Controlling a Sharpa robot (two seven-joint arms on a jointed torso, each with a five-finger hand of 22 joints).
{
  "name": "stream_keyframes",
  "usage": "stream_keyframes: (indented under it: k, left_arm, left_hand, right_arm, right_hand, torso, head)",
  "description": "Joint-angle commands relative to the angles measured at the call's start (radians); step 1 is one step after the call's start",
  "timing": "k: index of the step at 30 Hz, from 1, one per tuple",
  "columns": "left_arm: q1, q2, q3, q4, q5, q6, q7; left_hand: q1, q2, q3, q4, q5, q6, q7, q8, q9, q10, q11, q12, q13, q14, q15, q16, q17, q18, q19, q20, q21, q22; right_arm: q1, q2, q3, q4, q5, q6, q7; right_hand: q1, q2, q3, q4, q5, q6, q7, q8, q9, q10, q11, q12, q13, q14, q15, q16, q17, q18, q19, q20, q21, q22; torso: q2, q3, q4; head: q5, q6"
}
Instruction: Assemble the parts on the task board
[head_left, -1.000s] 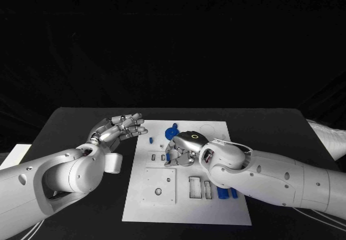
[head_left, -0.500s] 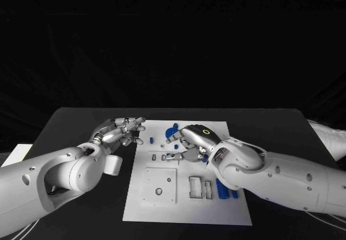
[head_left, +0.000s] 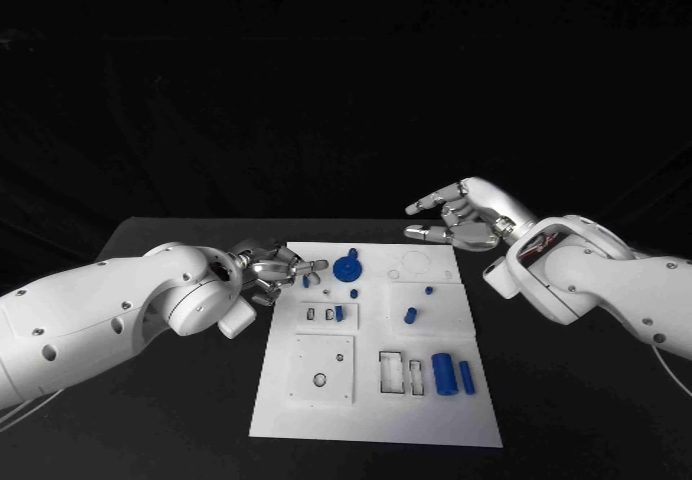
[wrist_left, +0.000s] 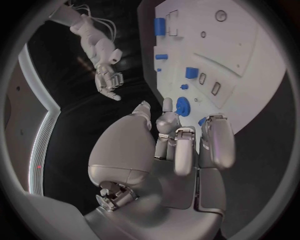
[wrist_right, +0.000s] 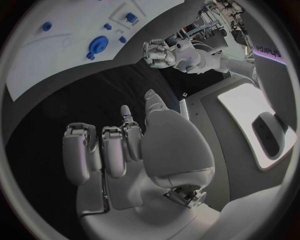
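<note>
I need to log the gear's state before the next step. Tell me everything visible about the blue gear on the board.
The blue gear is a small round toothed wheel of what looks like plastic, with a raised hub at its centre. It lies flat near the far edge of the white task board, toward its left side. The left hand is close beside it, its fingertips near the gear; whether they touch is unclear. The right hand is raised well away.
</note>
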Motion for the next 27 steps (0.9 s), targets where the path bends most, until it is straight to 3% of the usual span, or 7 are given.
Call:
stream_keyframes:
  k: [1, 5, 7, 11, 12, 18, 27]
  left_arm:
    - [0.017, 0.028, 0.001, -0.028, -0.254, 0.171, -0.260]
    - [0.047, 0.080, -0.001, -0.078, -0.323, 0.263, -0.311]
    - [0.055, 0.097, -0.002, -0.092, -0.339, 0.287, -0.320]
    - [0.068, 0.143, -0.006, -0.127, -0.375, 0.342, -0.336]
    - [0.070, 0.153, -0.006, -0.134, -0.379, 0.348, -0.338]
    - [0.075, 0.199, -0.008, -0.174, -0.390, 0.378, -0.348]
    - [0.076, 0.259, -0.019, -0.215, -0.394, 0.417, -0.356]
  left_hand:
    - [-0.014, 0.008, -0.026, 0.005, -0.019, -0.014, -0.003, 0.045, 0.034, -0.001, -0.003, 0.032, 0.033, 0.103, -0.007, 0.003, 0.263, -0.017, 0.014, 0.000, 0.011, 0.017]
    - [-0.053, 0.016, -0.078, 0.006, -0.116, -0.042, -0.009, 0.114, 0.094, 0.000, -0.009, 0.055, 0.054, 0.103, -0.011, 0.003, 0.263, -0.019, 0.016, -0.002, 0.023, 0.037]
    - [-0.068, 0.021, -0.100, 0.004, -0.125, -0.050, -0.013, 0.148, 0.125, 0.003, -0.015, 0.065, 0.065, 0.103, -0.015, 0.003, 0.263, -0.020, 0.017, -0.005, 0.027, 0.045]
    - [-0.075, 0.023, -0.135, 0.006, -0.129, -0.065, -0.025, 0.201, 0.178, 0.015, -0.021, 0.084, 0.087, 0.103, -0.021, 0.003, 0.263, -0.023, 0.021, -0.012, 0.038, 0.066]
    - [-0.076, 0.024, -0.141, 0.006, -0.129, -0.068, -0.026, 0.212, 0.188, 0.017, -0.024, 0.087, 0.091, 0.103, -0.022, 0.003, 0.263, -0.024, 0.023, -0.014, 0.041, 0.072]
    - [-0.061, 0.038, -0.160, 0.005, -0.130, -0.092, -0.031, 0.250, 0.234, 0.017, -0.026, 0.091, 0.095, 0.103, -0.028, 0.003, 0.263, -0.031, 0.034, -0.019, 0.059, 0.105]
    - [-0.051, 0.050, -0.166, 0.004, -0.128, -0.106, -0.031, 0.267, 0.257, 0.016, -0.028, 0.090, 0.094, 0.103, -0.028, 0.003, 0.263, -0.034, 0.041, -0.020, 0.069, 0.125]
  right_arm:
    - [0.006, -0.012, -0.002, -0.019, 0.158, 0.025, 0.043]
    - [0.012, -0.024, -0.002, -0.046, 0.188, 0.031, 0.038]
    - [0.013, -0.025, -0.002, -0.052, 0.192, 0.032, 0.036]
    - [0.014, -0.025, -0.002, -0.063, 0.196, 0.035, 0.031]
    - [0.014, -0.025, -0.002, -0.065, 0.196, 0.037, 0.030]
    - [0.014, -0.022, -0.002, -0.074, 0.205, 0.044, 0.024]
    - [0.015, -0.015, -0.003, -0.089, 0.196, 0.048, 0.017]
  right_hand:
    - [0.011, -0.001, -0.002, -0.007, 0.007, -0.008, -0.001, 0.002, 0.001, 0.019, 0.005, -0.005, 0.157, 0.077, 0.004, -0.005, 0.154, 0.013, 0.003, 0.005, -0.007, 0.032]
    - [0.023, -0.002, -0.006, -0.022, 0.019, -0.007, -0.002, 0.003, 0.002, 0.018, 0.004, -0.008, 0.154, 0.077, 0.004, -0.008, 0.150, 0.014, 0.002, 0.005, -0.010, 0.027]
    - [0.024, -0.001, -0.006, -0.025, 0.022, -0.007, -0.002, 0.003, 0.002, 0.018, 0.004, -0.008, 0.154, 0.077, 0.004, -0.008, 0.149, 0.014, 0.002, 0.005, -0.010, 0.027]
    - [0.026, -0.001, -0.006, -0.027, 0.025, -0.007, -0.002, 0.003, 0.002, 0.017, 0.004, -0.009, 0.153, 0.076, 0.003, -0.009, 0.148, 0.015, 0.001, 0.004, -0.011, 0.026]
    - [0.026, -0.001, -0.006, -0.027, 0.025, -0.007, -0.002, 0.003, 0.002, 0.017, 0.004, -0.009, 0.153, 0.076, 0.003, -0.009, 0.148, 0.015, 0.001, 0.004, -0.011, 0.026]
    - [0.026, -0.001, -0.007, -0.028, 0.027, -0.007, -0.002, 0.003, 0.002, 0.017, 0.004, -0.010, 0.153, 0.076, 0.003, -0.010, 0.146, 0.015, 0.001, 0.004, -0.012, 0.025]
    - [0.024, 0.000, -0.008, -0.028, 0.030, -0.008, -0.002, 0.003, 0.002, 0.018, 0.004, -0.009, 0.153, 0.076, 0.003, -0.011, 0.145, 0.015, 0.000, 0.004, -0.012, 0.023]
  torso:
    - [-0.007, 0.0035, -0.0062]
    - [-0.009, 0.0070, -0.0088]
    - [-0.009, 0.0069, -0.0083]
    - [-0.009, 0.0082, -0.0104]
    - [-0.008, 0.0068, -0.0097]
    - [-0.009, 0.0063, -0.0068]
    - [-0.008, 0.0046, -0.0083]
  head:
    - [0.006, -0.006]
    - [0.008, -0.010]
    - [0.007, -0.011]
    - [0.011, -0.015]
    - [0.011, -0.016]
    - [0.012, -0.020]
    - [0.018, -0.025]
